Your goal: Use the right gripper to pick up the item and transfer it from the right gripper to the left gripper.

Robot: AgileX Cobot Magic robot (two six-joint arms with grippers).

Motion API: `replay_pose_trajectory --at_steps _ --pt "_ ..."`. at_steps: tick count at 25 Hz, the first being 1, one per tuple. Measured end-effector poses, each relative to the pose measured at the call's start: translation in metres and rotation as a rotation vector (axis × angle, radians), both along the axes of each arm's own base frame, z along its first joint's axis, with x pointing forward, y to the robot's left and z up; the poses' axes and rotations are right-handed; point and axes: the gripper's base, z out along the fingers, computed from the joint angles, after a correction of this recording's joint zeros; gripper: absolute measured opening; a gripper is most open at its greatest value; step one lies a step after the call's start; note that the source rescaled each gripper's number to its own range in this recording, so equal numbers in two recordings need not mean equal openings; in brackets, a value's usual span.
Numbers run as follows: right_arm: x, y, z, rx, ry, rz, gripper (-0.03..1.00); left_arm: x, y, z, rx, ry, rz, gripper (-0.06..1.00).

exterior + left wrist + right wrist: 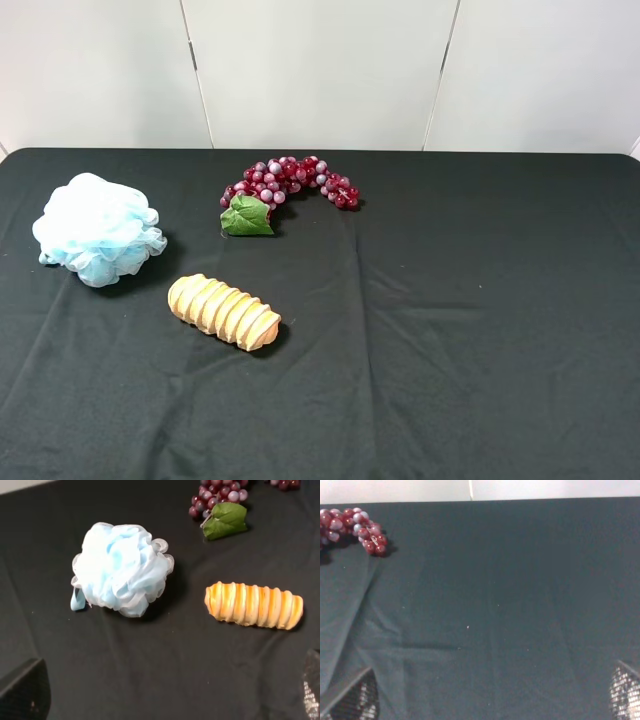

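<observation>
The item, a fluffy light-blue mesh pouf (98, 228), rests on the black cloth at the far left of the table; the left wrist view shows it too (121, 568). Neither arm appears in the exterior high view. My left gripper (167, 700) is open, with only its fingertips (22, 692) showing at the frame's corners, short of the pouf and not touching it. My right gripper (489, 700) is open as well, its fingertips (352, 697) wide apart over bare cloth, with nothing between them. The pouf does not show in the right wrist view.
A ridged tan bread loaf (224, 311) lies in front of and to the right of the pouf. A purple-red grape bunch with a green leaf (285, 185) lies toward the back middle. The black cloth (480, 300) covers the table, with a white wall behind.
</observation>
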Motion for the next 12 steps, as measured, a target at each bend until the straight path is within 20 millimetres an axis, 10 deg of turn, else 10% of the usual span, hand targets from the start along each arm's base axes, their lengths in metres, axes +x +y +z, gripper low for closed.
replay_pose_trajectory --at_steps 6,12 --pt "0.000 0.000 0.000 0.000 0.000 0.000 1.00 -0.066 0.007 -0.042 -0.021 -0.199 0.001 1.00" --pt "0.000 0.000 0.000 0.000 0.000 0.000 1.00 -0.078 0.008 -0.064 -0.070 -0.228 0.036 1.00"
